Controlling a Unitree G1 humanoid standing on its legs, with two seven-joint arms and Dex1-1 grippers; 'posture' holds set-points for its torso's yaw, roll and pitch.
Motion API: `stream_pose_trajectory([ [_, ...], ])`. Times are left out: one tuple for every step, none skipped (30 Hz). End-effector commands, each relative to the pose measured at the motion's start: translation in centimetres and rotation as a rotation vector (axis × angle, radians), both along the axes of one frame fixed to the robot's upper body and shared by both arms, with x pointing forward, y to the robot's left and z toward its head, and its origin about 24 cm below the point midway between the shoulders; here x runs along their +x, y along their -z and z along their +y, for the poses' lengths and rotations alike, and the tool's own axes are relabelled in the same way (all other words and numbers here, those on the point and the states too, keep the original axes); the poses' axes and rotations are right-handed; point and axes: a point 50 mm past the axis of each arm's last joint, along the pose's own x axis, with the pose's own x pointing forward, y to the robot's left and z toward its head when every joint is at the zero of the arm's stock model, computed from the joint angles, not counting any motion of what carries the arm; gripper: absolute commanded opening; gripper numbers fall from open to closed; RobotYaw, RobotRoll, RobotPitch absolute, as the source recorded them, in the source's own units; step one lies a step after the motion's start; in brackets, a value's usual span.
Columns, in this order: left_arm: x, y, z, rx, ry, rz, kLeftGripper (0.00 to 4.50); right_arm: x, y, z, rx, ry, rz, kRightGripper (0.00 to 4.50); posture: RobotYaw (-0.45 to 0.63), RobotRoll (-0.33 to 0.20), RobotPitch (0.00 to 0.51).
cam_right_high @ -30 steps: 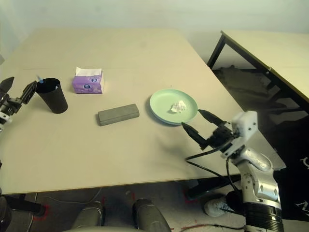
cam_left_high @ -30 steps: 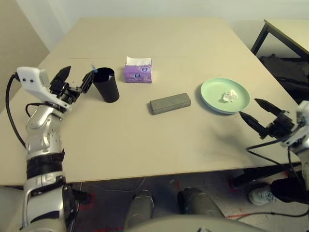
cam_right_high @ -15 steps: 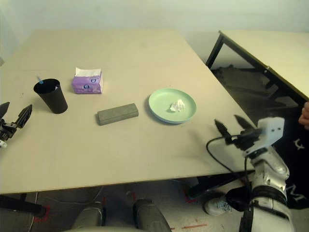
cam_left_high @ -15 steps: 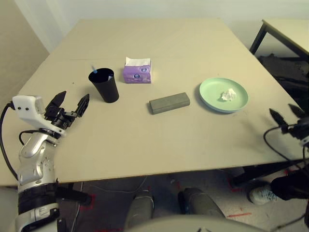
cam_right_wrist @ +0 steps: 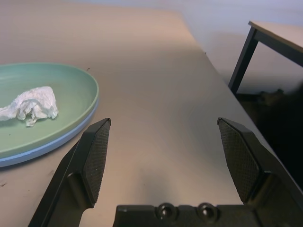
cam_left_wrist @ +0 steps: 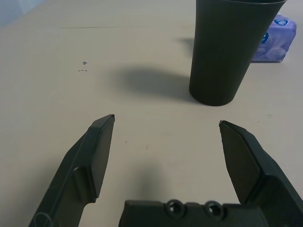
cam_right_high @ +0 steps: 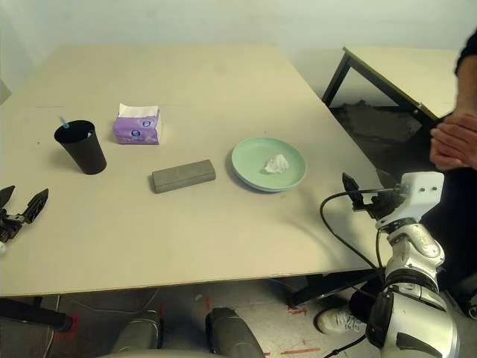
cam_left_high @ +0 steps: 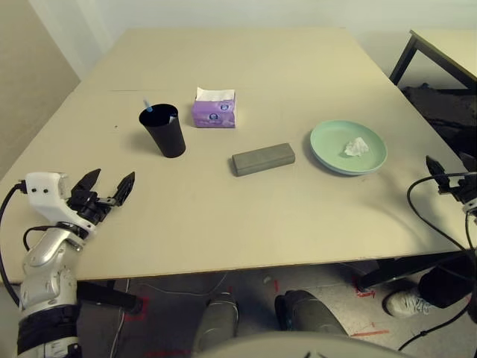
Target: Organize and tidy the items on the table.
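Observation:
On the beige table [cam_left_high: 246,216] a black cup [cam_left_high: 165,133] stands at the left with a blue-capped marker [cam_left_high: 147,107] sticking out of it. A grey glasses case [cam_left_high: 263,159] lies in the middle. To the right, a green plate [cam_left_high: 332,145] rests on a pale blue one whose rim [cam_right_wrist: 28,158] shows beneath, and holds a white tissue wad [cam_left_high: 355,147]. My left gripper [cam_left_high: 106,189] hovers open and empty near the front left, short of the cup [cam_left_wrist: 227,52]. My right gripper [cam_right_high: 356,194] is open and empty at the table's right edge, beside the plate [cam_right_wrist: 71,94].
A purple tissue pack [cam_left_high: 214,110] sits behind the cup. A dark-legged table [cam_right_high: 395,63] stands at the far right. A person's hands [cam_right_high: 453,140] show at the right, close behind my right arm. Bare tabletop lies along the front.
Both arms drew back: the left from beside the cup toward the near edge, the right from the plate to the table's right edge. A person's hands came into view.

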Motion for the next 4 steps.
stream_pose_trajectory([
  [0.32,0.12,-0.03,0.003,0.006,0.025,4.48,0.2,0.6,0.44,0.005,0.012,0.011,4.5,0.04,0.0,0.118],
  [0.37,0.08,-0.02,0.004,0.007,0.025,4.48,0.2,0.59,0.44,0.006,0.015,0.008,4.5,0.04,0.0,0.118],
  [0.43,0.06,-0.02,0.004,0.007,0.024,4.48,0.13,0.57,0.36,0.008,0.023,0.003,4.5,0.04,0.0,0.118],
  [0.45,0.05,0.0,0.004,0.007,0.024,4.48,0.09,0.55,0.31,0.009,0.029,0.0,4.5,0.04,0.0,0.117],
])
